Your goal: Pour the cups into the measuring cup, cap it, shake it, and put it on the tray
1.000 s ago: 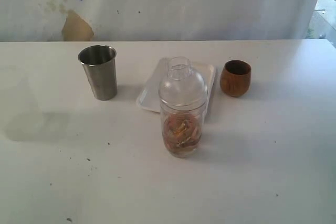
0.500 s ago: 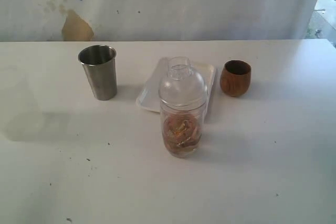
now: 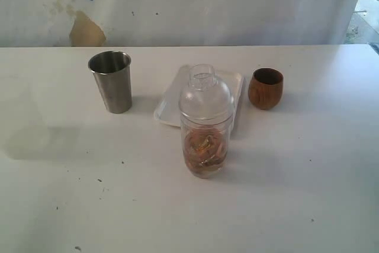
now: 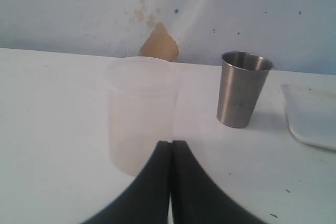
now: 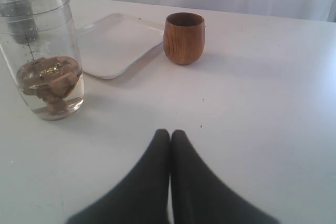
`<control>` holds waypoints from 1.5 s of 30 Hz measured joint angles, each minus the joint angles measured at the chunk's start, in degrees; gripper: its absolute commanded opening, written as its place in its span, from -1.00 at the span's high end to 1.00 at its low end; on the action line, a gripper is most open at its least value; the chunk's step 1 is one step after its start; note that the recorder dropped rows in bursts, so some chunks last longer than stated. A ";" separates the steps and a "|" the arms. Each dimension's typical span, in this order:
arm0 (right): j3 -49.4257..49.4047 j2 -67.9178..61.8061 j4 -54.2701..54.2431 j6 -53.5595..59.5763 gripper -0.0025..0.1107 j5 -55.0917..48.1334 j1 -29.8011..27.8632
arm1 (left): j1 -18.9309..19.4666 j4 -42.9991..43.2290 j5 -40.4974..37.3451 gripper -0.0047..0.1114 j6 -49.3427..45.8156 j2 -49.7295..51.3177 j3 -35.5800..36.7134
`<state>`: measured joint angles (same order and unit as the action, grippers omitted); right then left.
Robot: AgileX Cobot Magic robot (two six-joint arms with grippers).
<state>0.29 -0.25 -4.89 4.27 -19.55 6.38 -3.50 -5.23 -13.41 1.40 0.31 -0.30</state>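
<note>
The steel tumbler is brushed metal with a dull satin sheen. The wooden cup is smooth, brown and lightly glossy. The measuring cup and its domed cap are clear, shiny plastic. The tray is smooth and white, the frosted cup is milky matt plastic, and the table is matt white and speckled.

A big white table is seen, and most of the view is filled by it. Small dark specks are spread over the table top. Behind the table a pale wall is seen, with soft folds like a cloth. A tan patch is found on the wall just above the table's far edge, and yellow stains are seen higher above the table. Past the table's far right corner a bright window is seen. The table is lit by soft, even light.
</note>
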 measured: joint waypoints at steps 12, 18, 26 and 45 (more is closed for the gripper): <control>0.00 0.00 0.00 0.00 0.96 0.00 0.00 | 0.00 0.00 -0.04 0.92 -0.08 0.00 0.00; 0.00 0.00 0.00 0.00 0.96 0.00 0.00 | 0.00 0.00 0.08 0.92 -0.08 0.00 0.00; -0.19 0.00 0.11 0.00 0.96 1.80 0.00 | 0.00 0.00 0.08 0.92 -0.22 0.00 0.00; 10.85 -8.08 -0.01 -17.36 -0.30 40.03 0.00 | 0.00 0.11 0.08 0.92 -0.22 0.00 0.00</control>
<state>11.14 -8.33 -4.90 -13.09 20.48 6.38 -3.50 -5.11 -13.33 1.18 0.31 -0.30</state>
